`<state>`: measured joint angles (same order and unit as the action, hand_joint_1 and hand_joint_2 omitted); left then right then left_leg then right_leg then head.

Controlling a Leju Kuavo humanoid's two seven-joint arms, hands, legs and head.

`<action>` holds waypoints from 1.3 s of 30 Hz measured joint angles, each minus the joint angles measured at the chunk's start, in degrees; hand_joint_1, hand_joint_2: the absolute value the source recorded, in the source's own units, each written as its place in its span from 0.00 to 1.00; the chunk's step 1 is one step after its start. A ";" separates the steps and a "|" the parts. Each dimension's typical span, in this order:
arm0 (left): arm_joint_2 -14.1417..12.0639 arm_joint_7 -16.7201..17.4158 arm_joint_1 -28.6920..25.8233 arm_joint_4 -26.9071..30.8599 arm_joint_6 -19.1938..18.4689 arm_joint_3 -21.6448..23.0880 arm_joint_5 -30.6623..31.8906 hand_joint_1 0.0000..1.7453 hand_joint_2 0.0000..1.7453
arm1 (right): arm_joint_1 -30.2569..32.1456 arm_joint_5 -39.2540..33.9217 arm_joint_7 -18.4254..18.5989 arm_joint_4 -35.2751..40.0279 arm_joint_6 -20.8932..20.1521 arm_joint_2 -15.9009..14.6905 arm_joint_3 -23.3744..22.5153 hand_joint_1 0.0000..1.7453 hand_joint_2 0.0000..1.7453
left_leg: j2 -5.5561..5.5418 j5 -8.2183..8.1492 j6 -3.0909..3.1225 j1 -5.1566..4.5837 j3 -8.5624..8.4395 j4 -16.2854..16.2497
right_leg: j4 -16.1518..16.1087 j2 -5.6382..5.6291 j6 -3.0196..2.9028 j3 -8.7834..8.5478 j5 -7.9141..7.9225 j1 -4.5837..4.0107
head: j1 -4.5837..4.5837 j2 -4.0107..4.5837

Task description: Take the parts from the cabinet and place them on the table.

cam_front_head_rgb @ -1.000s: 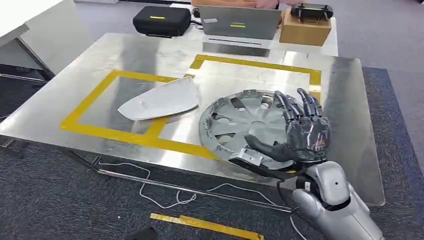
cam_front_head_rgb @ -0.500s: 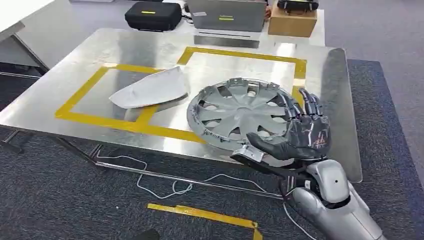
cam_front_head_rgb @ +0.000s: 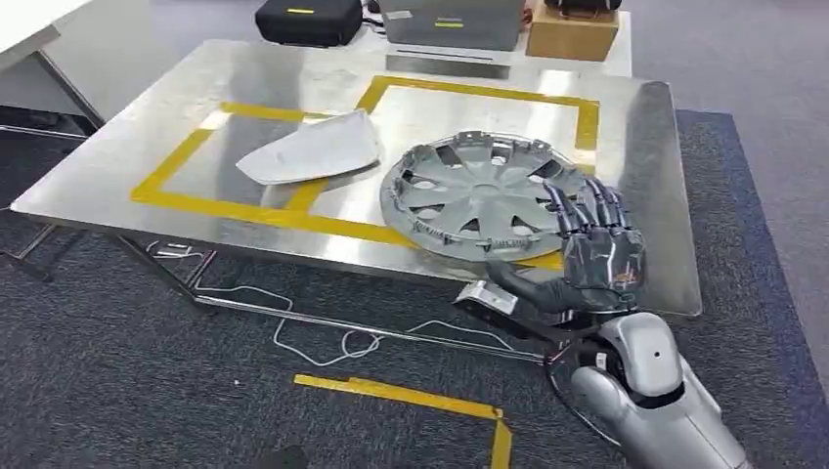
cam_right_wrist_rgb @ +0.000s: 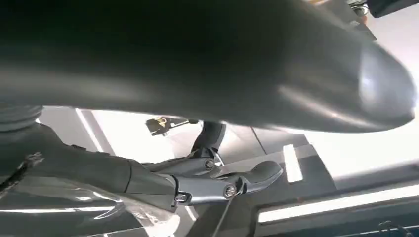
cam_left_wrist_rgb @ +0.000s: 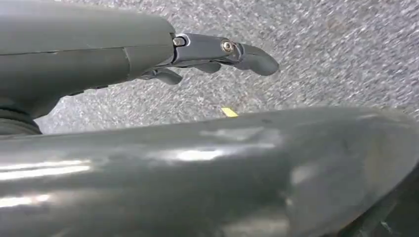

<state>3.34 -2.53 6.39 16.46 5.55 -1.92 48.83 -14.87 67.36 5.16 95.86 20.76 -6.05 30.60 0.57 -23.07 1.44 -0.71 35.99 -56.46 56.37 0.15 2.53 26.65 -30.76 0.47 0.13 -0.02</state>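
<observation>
A silver hubcap [cam_front_head_rgb: 479,191] lies flat on the steel table [cam_front_head_rgb: 650,176], inside the right yellow-taped square. A white curved panel [cam_front_head_rgb: 313,149] rests in the left square. My right hand [cam_front_head_rgb: 591,259] hovers at the table's near edge with its fingers spread and nothing in it. Its fingertips reach up to the hubcap's near right rim, and the thumb hangs in front of the table edge. The right wrist view has the same fingers [cam_right_wrist_rgb: 222,185] stretched out and bare. My left hand [cam_left_wrist_rgb: 217,52] hangs over grey carpet with straight fingers, holding nothing.
At the table's far end stand a black case [cam_front_head_rgb: 308,20], a grey laptop [cam_front_head_rgb: 450,21] and a cardboard box [cam_front_head_rgb: 572,34]. White cables [cam_front_head_rgb: 313,337] trail on the carpet under the table's front edge. Yellow floor tape [cam_front_head_rgb: 401,396] lies nearer to me.
The whole picture has shifted, so the camera moved back from the table. My right hand has come off the hubcap's right side and now sits at the table's near edge.
</observation>
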 joint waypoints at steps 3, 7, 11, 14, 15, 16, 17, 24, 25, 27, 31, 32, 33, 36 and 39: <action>-0.02 0.09 -0.08 0.00 0.04 0.00 -0.07 0.00 0.00 | 0.22 -0.11 0.00 -0.09 -0.07 0.09 -0.02 0.00 0.00 | 0.05 1.57 -0.71 0.19 0.35 0.05 | -0.65 -0.18 -0.74 0.44 0.01 -0.31 | -0.15 -0.02; -0.15 0.17 -0.30 0.00 0.09 0.00 -0.11 0.00 0.00 | 0.15 -0.44 0.02 -0.20 -0.22 0.20 -0.04 0.00 0.00 | -0.32 -6.30 -2.31 0.59 2.91 -6.80 | -0.89 0.19 -3.01 2.61 2.28 0.14 | -0.72 0.00; -0.11 0.17 -0.38 0.00 0.22 0.00 -0.20 0.00 0.00 | 0.31 -0.50 0.04 -0.50 -0.26 0.22 -0.02 0.00 0.00 | -0.32 -9.78 -2.71 0.87 4.17 -18.31 | -0.32 0.17 -2.97 5.90 4.44 0.05 | -0.72 0.00; -0.22 0.17 -0.32 0.00 0.31 0.00 -0.26 0.00 0.00 | 0.31 -0.52 0.04 -0.55 -0.26 0.24 -0.04 0.00 0.00 | -0.45 -4.74 -2.02 0.86 -4.23 -6.65 | 0.26 0.01 -2.47 7.77 5.51 0.05 | -0.74 0.00; -0.33 0.17 -0.25 0.00 0.31 0.00 -0.28 0.00 0.00 | 0.30 -0.52 0.04 -0.55 -0.24 0.24 -0.07 0.00 0.00 | -0.76 -5.70 -1.65 0.73 -7.24 -1.95 | 0.35 0.01 -2.16 8.17 5.79 -0.14 | -0.70 0.00; -0.31 0.15 -0.20 0.00 0.33 0.00 -0.42 0.00 0.00 | 0.26 -0.52 0.04 -0.55 -0.22 0.24 -0.11 0.00 0.00 | -0.83 -6.26 -1.33 0.61 -8.39 0.61 | 0.51 0.08 -1.75 8.41 6.36 -0.23 | -0.57 -0.02; -0.31 0.15 -0.20 0.00 0.33 0.00 -0.50 0.00 0.00 | 0.21 -0.52 0.04 -0.57 -0.22 0.24 -0.11 0.00 0.00 | -0.84 -6.28 -1.17 0.46 -8.19 0.63 | 0.35 0.11 -1.29 8.62 6.89 -0.10 | -0.66 0.00; -0.35 0.17 -0.26 0.00 0.31 0.00 -0.63 0.00 0.00 | 0.48 -0.52 0.04 -1.16 -0.20 0.26 -0.46 0.00 0.00 | -0.24 -3.05 0.92 0.36 -4.80 1.24 | 15.18 -0.03 0.31 14.01 -4.21 0.16 | -0.24 0.00; -0.33 0.17 -0.27 0.00 0.31 0.00 -0.66 0.00 0.00 | 0.67 -0.52 0.04 -1.33 -0.20 0.26 -0.55 0.00 0.00 | -0.19 -2.54 0.96 0.22 -4.09 1.16 | 18.09 -0.04 0.33 14.42 -4.70 0.15 | -0.26 0.00; -0.31 0.17 -0.41 0.00 0.31 0.00 -0.68 0.00 0.00 | 1.11 -0.52 0.13 -1.66 -0.17 0.26 -0.90 0.00 0.00 | -0.18 -1.62 0.95 -0.03 -2.70 0.92 | 16.92 -0.04 0.09 11.98 -1.09 0.08 | -0.24 0.00; -0.31 0.17 -0.45 0.00 0.48 0.00 -0.87 0.00 0.00 | 1.32 0.18 0.98 -1.92 0.02 0.26 -1.97 0.00 0.00 | -0.25 -0.24 0.39 -0.47 -0.79 0.09 | -1.05 0.12 -1.47 -0.16 0.33 -0.50 | -0.33 0.00; -0.31 0.15 -0.52 0.00 0.61 0.00 -0.89 0.00 0.00 | 1.65 0.33 1.22 -1.99 0.15 0.26 -2.40 0.00 0.00 | -0.19 0.42 0.08 -0.34 -0.56 0.14 | -1.53 0.03 -1.47 -0.26 0.10 -0.60 | -0.33 0.00; -0.31 0.15 -0.60 0.00 0.68 0.00 -1.05 0.00 0.00 | 2.28 0.46 1.40 -2.01 0.29 0.26 -2.80 0.00 0.00 | -0.16 0.88 -0.12 -0.13 -0.39 0.23 | -1.51 -0.05 -1.57 0.00 0.31 -0.80 | -0.31 -0.02; -0.55 0.15 -1.31 0.00 1.31 -0.02 -1.33 0.00 0.00 | 4.88 0.42 1.90 -2.12 0.68 0.24 -4.68 0.00 0.00 | -0.46 -1.49 -1.13 -0.11 0.42 -0.85 | -2.06 0.33 -2.81 1.08 2.10 -0.21 | -0.09 0.00; -0.57 0.15 -1.91 0.00 1.72 -0.04 -1.90 0.00 0.00 | 8.10 -0.43 2.32 -2.14 1.62 0.24 -7.23 0.00 0.00 | -0.47 -11.28 -2.19 0.79 3.52 -13.41 | -1.72 0.46 -3.30 3.50 3.94 -0.20 | -0.48 0.00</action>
<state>2.78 -2.38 4.49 16.46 7.28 -1.97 46.93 -6.77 66.93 7.47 93.72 22.38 -5.81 23.37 0.10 -34.35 -0.74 0.08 39.51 -69.88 54.65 0.61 -0.77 30.15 -26.81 0.27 -0.35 -0.02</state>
